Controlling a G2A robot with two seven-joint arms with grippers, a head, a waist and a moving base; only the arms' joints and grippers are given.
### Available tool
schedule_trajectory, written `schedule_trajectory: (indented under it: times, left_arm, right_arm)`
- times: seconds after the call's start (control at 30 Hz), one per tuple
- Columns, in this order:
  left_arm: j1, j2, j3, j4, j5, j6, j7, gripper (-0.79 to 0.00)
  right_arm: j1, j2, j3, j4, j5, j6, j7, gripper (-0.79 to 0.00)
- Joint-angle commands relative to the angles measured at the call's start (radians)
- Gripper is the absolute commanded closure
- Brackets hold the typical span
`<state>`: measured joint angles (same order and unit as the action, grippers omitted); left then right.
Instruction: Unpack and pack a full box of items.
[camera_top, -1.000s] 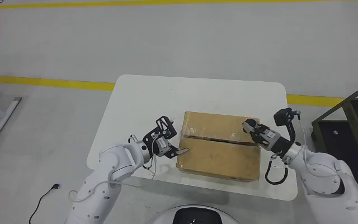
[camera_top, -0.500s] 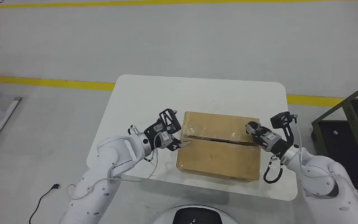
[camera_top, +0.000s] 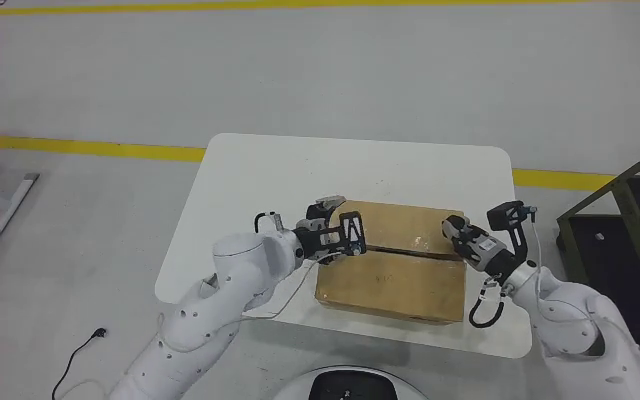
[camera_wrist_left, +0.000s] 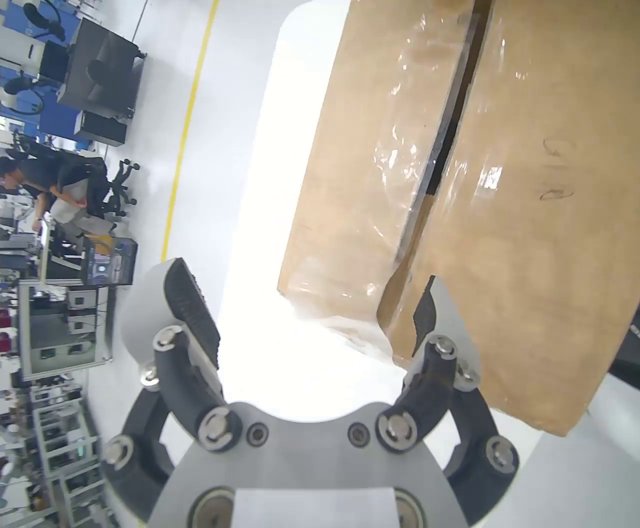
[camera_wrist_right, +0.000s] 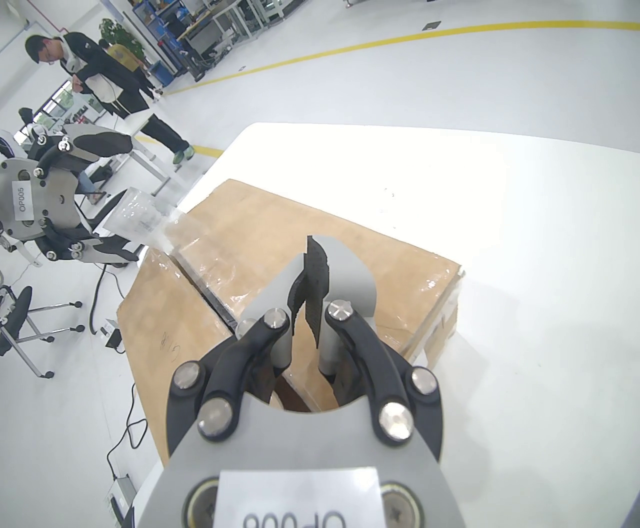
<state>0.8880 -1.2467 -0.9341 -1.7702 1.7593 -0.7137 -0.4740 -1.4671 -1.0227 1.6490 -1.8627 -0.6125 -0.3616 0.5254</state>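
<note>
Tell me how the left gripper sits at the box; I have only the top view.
Observer: The left gripper is open, one finger at the end of the seam of the box, the other over the table.
Operator: Report anything loose there.
Observer: A strip of clear tape sticks up at that end of the box.
Operator: Check the right gripper.
Observer: The right gripper is shut, above the box's other end.
</note>
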Motion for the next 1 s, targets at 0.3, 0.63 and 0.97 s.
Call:
schedule_trajectory:
  times: [0.3, 0.63, 0.97]
  left_arm:
    - [-0.023, 0.001, 0.060, 0.002, 0.240, 0.018, 0.028, -0.785]
    - [-0.027, -0.008, 0.067, 0.001, 0.272, 0.041, 0.023, -0.723]
    - [-0.041, -0.020, 0.089, 0.003, 0.308, 0.040, 0.014, -0.391]
  right_arm:
    - [0.004, 0.000, -0.012, -0.008, 0.009, 0.005, -0.006, 0.000]
    - [0.006, 0.001, -0.017, -0.011, 0.015, 0.005, -0.007, 0.000]
    - [0.006, 0.001, -0.021, -0.014, 0.020, 0.007, -0.010, 0.000]
